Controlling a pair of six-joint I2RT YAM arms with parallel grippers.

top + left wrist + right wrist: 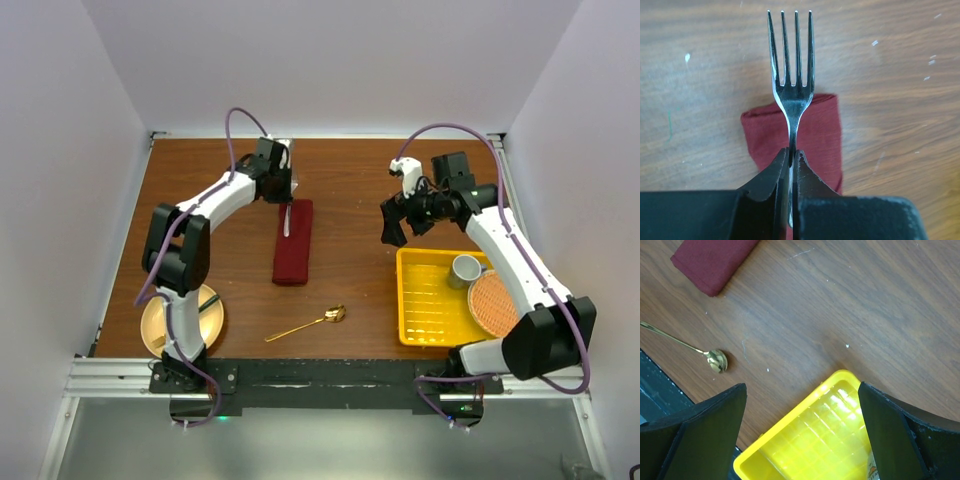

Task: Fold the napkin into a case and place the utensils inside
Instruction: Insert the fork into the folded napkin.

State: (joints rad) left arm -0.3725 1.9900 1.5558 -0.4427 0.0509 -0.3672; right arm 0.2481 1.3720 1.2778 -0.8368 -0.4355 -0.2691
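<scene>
Maroon case (292,255) lies centre-frame, lengthwise top to bottom; the left gripper (791,159), clamped on the fork (792,85), hangs over its upper end, fork parallel; the right gripper (801,387) gapes empty at right.

White shells with black joints clad the left arm (215,200) and right arm (510,250); a purple cable (450,125) loops along each; bases (190,380) are black; the left tool (791,154) and right tool (800,435) have matte black wedge fingers (705,435).
</scene>
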